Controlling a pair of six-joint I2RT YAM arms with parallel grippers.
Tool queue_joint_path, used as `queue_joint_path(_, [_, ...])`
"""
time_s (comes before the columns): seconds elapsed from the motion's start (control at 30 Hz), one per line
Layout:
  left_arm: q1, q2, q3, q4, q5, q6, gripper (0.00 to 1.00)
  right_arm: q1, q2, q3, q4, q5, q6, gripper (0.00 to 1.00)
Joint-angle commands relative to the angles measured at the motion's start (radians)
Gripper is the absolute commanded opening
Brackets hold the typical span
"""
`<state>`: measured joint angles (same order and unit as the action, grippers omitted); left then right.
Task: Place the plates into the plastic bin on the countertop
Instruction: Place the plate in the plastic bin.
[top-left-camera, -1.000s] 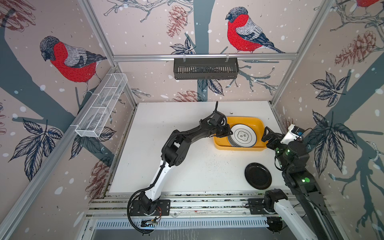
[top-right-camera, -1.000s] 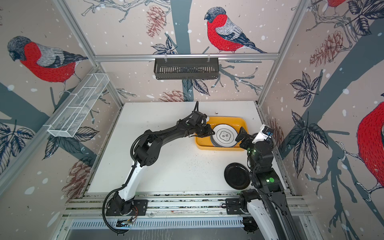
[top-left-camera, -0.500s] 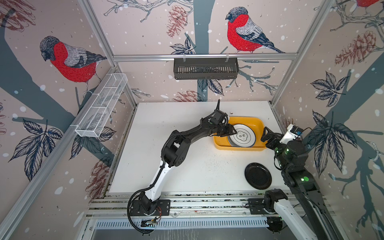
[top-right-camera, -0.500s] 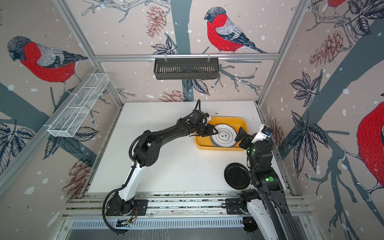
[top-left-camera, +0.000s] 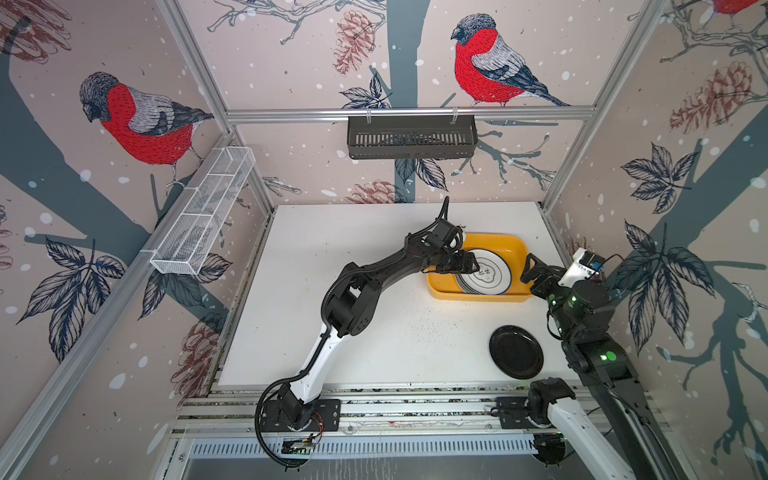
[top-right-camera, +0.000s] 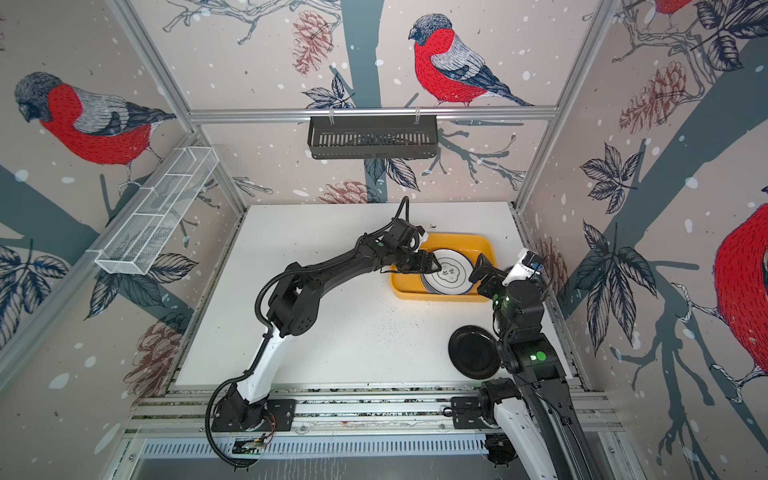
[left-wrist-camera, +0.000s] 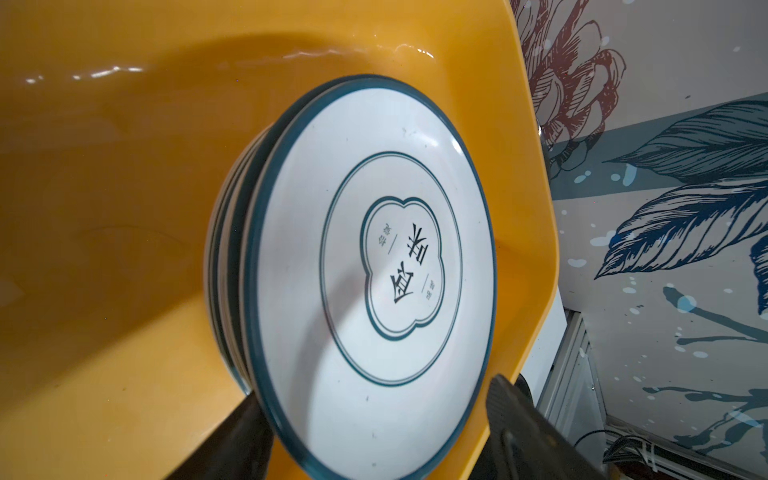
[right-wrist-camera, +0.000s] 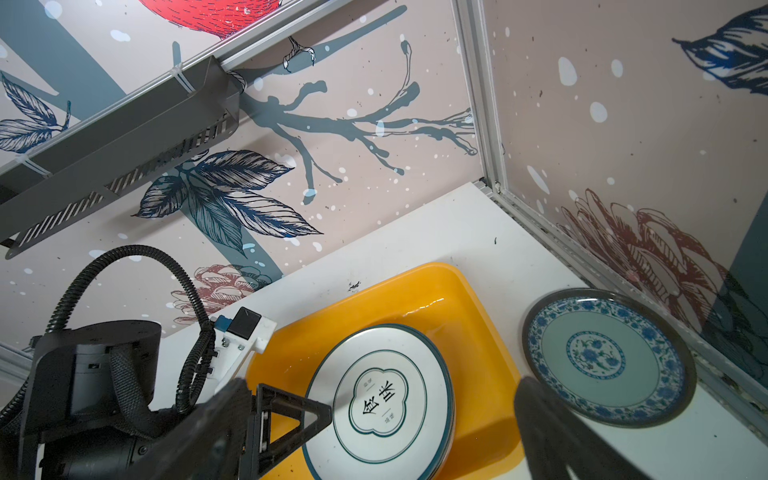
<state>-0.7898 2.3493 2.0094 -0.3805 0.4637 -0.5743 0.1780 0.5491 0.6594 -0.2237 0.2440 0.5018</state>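
A stack of plates (top-left-camera: 484, 275) lies in the yellow bin (top-left-camera: 496, 242) at the far right of the counter (top-left-camera: 374, 340). The left tool (top-left-camera: 468, 264) stands spread astride the rim of the top plate (left-wrist-camera: 374, 257), gripping nothing, and the right tool (top-left-camera: 528, 269) hangs spread at the bin's other end. A black plate (top-left-camera: 515, 351) sits apart nearer the front, while a blue-patterned plate (right-wrist-camera: 602, 357) lies just beside the bin by the right wall (right-wrist-camera: 623, 145).
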Motion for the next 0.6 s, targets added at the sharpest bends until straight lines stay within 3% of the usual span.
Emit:
queue_joint_path(0.0, [-0.011, 0.005, 0.043, -0.074, -0.033, 0.061, 0.79, 0.000, -0.001, 0.002, 0.018, -0.009, 0.013, 0.99])
queue_joint_path(0.33, [-0.032, 0.051, 0.099, -0.176, -0.081, 0.118, 0.82, 0.001, -0.004, 0.000, 0.004, -0.010, 0.018, 0.99])
queue_joint_path(0.57, [-0.047, 0.027, 0.098, -0.242, -0.240, 0.161, 0.83, 0.000, -0.003, -0.002, 0.006, -0.008, 0.022, 1.00])
